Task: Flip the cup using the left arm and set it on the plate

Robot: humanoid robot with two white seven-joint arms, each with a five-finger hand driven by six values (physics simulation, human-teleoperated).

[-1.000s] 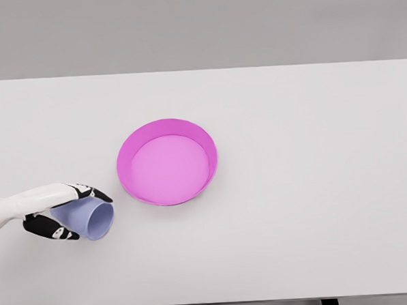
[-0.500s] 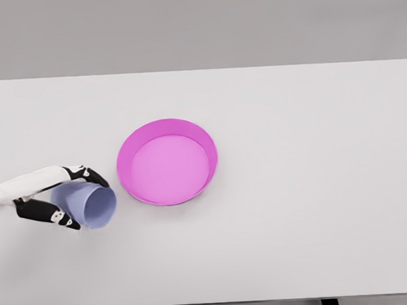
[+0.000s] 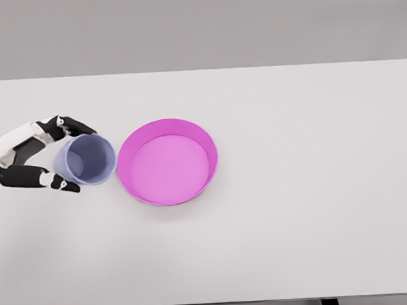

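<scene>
Left robot hand (image 3: 45,155): white arm entering from the picture's left edge, dark fingers (image 3: 76,125) wrapped round the lavender cup (image 3: 85,159), one set above its rim and another below, so the cup is gripped with its open mouth turned up toward the camera. Cup: just left of the magenta plate (image 3: 167,161), its rim close beside the plate's rim, not over it; whether it touches the white tabletop (image 3: 314,187) cannot be told. Plate: shallow, round, near the middle of the tabletop, nothing in it.
</scene>
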